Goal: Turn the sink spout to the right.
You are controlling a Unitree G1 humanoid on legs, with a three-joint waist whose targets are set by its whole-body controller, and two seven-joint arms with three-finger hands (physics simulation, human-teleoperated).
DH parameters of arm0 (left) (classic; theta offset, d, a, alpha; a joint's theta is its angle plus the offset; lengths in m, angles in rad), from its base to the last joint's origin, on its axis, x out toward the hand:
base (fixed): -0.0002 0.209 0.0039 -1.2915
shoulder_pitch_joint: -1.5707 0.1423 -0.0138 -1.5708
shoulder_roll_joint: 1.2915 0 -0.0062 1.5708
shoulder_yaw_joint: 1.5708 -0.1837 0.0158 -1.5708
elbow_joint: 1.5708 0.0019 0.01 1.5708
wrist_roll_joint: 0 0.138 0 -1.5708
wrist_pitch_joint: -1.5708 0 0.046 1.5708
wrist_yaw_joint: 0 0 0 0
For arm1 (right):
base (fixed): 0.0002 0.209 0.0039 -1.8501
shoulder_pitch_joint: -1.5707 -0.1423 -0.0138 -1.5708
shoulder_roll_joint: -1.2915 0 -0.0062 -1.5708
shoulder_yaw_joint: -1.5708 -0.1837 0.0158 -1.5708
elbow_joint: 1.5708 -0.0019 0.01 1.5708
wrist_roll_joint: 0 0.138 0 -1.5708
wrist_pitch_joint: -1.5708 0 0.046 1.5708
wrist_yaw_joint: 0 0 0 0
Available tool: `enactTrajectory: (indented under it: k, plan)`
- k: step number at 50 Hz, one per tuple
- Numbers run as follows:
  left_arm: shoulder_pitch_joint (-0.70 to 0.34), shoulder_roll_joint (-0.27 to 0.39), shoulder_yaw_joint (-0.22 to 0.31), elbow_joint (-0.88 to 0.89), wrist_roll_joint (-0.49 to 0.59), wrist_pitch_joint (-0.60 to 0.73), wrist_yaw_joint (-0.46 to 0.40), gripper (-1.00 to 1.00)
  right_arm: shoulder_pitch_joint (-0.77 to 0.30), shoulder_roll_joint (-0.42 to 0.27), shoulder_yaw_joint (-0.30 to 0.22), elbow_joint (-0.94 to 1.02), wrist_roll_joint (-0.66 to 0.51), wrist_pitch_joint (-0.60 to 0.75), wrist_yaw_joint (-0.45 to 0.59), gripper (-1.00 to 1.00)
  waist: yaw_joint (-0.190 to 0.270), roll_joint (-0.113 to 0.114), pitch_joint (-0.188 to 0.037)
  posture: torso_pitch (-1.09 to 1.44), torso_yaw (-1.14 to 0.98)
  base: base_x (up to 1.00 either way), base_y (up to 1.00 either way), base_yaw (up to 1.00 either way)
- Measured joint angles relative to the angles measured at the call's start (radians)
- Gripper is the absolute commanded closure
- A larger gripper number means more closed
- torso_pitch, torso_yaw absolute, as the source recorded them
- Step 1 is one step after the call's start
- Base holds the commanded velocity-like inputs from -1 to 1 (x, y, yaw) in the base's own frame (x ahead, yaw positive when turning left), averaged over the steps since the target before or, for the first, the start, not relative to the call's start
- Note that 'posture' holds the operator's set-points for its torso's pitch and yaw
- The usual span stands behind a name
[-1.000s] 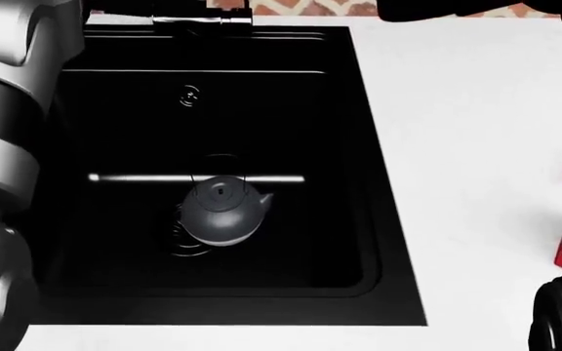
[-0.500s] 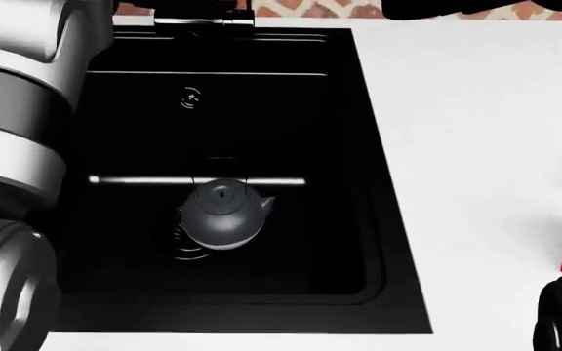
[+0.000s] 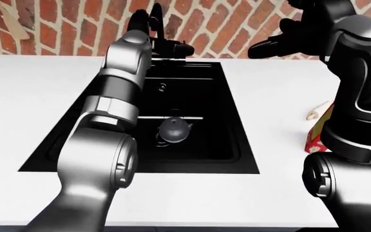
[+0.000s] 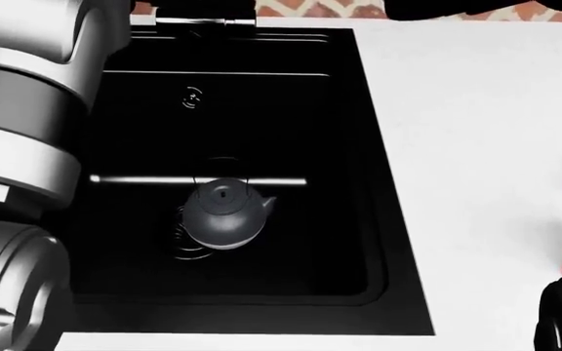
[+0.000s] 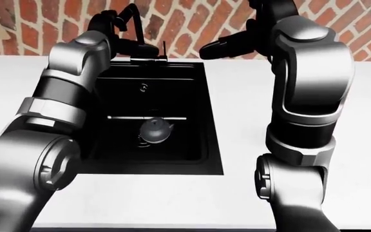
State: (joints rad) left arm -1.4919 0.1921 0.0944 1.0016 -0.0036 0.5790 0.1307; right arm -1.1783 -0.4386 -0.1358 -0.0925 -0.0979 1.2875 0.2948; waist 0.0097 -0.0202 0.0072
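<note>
Spout [image 3: 155, 14] partly hidden behind left hand [image 3: 140, 21].

White counter [image 3: 37, 92] spans whole scene, brick wall behind it. Black sink [image 4: 379, 219] sunk into counter, below and ahead of raised left hand [image 3: 148, 21]. Grey kettle [image 4: 223, 213] sits on sink floor, well below left hand. Pale, small object [image 3: 318, 110] and red box [image 3: 317, 136] lie on counter, down and right of raised right hand [image 3: 282, 43]; box partly hidden by right arm.

Brick wall [image 3: 237, 24], white counter [image 3: 31, 92]
</note>
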Motion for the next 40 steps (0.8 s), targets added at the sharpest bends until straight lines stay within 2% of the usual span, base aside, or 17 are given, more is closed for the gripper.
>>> enactTrajectory:
  k: [29,40]
  plan:
    - [0.026,-0.048,-0.016,-0.042,-0.010,0.015,0.014,-1.00,0.022,-0.003,-0.007,-0.016,0.004,0.002,0.000,-1.00,0.002,-0.003,-0.001,-0.07,0.00,0.00,0.00,0.00]
    - [0.006,-0.062,-0.022,-0.061,-0.010,0.038,0.017,-1.00,0.014,-0.007,-0.004,-0.013,0.004,0.007,0.002,-1.00,0.002,-0.004,0.000,-0.07,0.00,0.00,0.00,0.00]
